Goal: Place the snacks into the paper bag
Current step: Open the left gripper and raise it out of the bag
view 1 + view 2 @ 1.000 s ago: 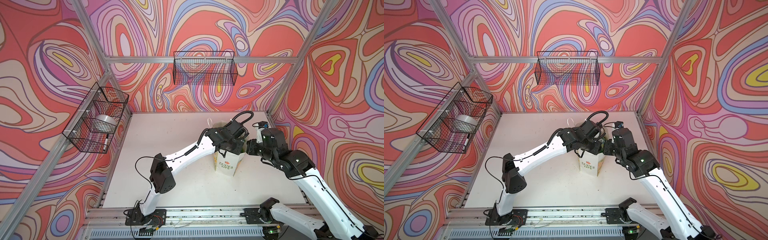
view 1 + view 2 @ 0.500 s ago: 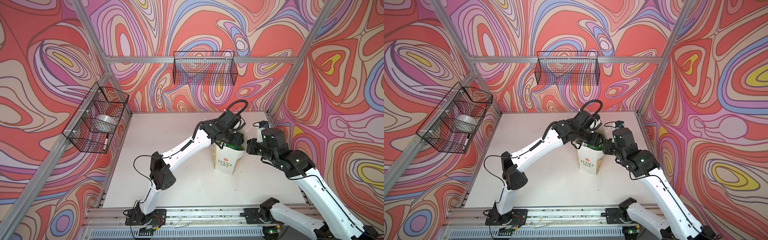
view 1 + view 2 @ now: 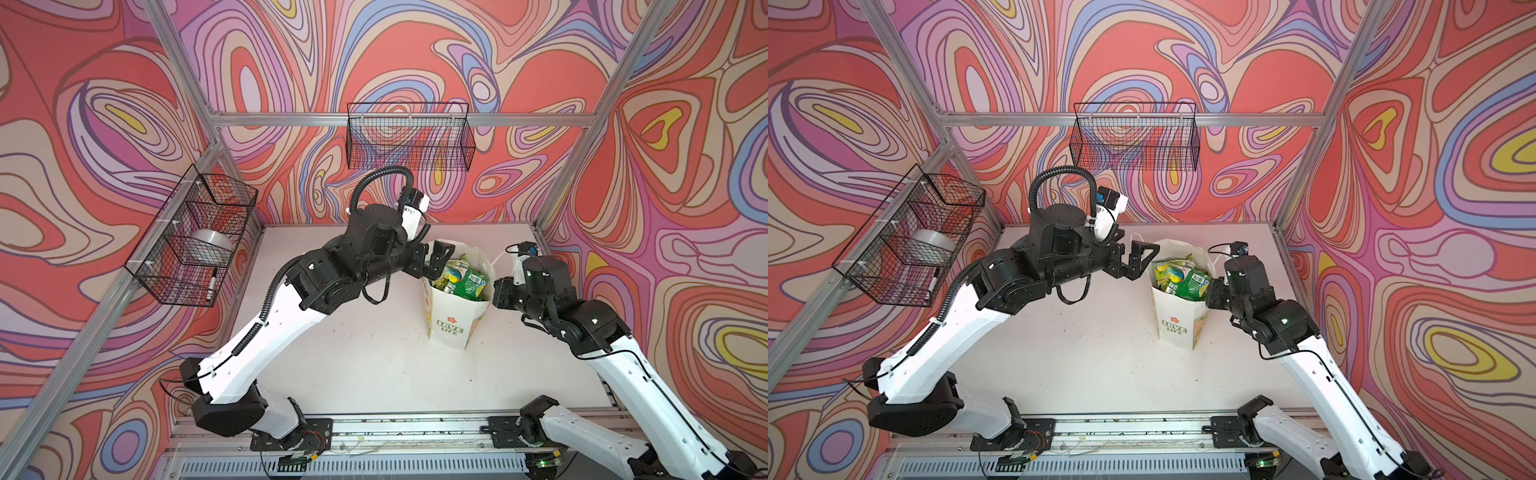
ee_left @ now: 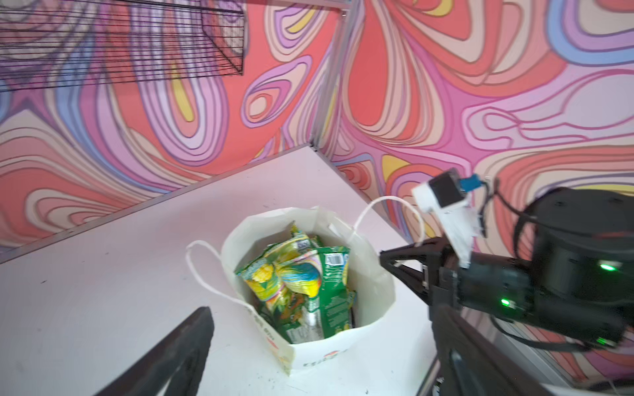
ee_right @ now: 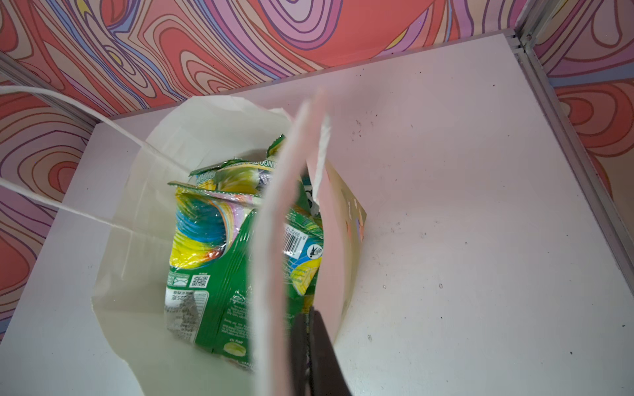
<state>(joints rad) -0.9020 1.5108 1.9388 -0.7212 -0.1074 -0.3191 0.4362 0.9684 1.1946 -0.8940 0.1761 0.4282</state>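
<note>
The white paper bag [image 3: 453, 324] [image 3: 1177, 328] stands upright at the table's middle right, its "LOVE LIFE" print facing the front. Several green-yellow snacks [image 3: 461, 280] [image 3: 1183, 278] [image 4: 295, 284] [image 5: 206, 240] fill its open mouth. My left gripper [image 3: 432, 262] [image 3: 1140, 262] [image 4: 317, 356] hangs open and empty just left of the bag's rim, and touches nothing. My right gripper [image 3: 496, 291] [image 3: 1214, 289] [image 5: 308, 343] is shut on the bag's right rim. In the right wrist view the pinched paper wall [image 5: 271, 274] hides some of the packets.
A black wire basket [image 3: 409, 141] hangs on the back wall. Another wire basket [image 3: 195, 245] on the left wall holds a tape roll [image 3: 210, 243] and a marker [image 3: 212, 284]. The bag's cord handles [image 4: 202, 271] stand up in loops above the rim.
My left gripper has opened and drawn back up and to the left from over the bag's mouth, and the packets inside now show. The right arm has kept its hold on the rim.
</note>
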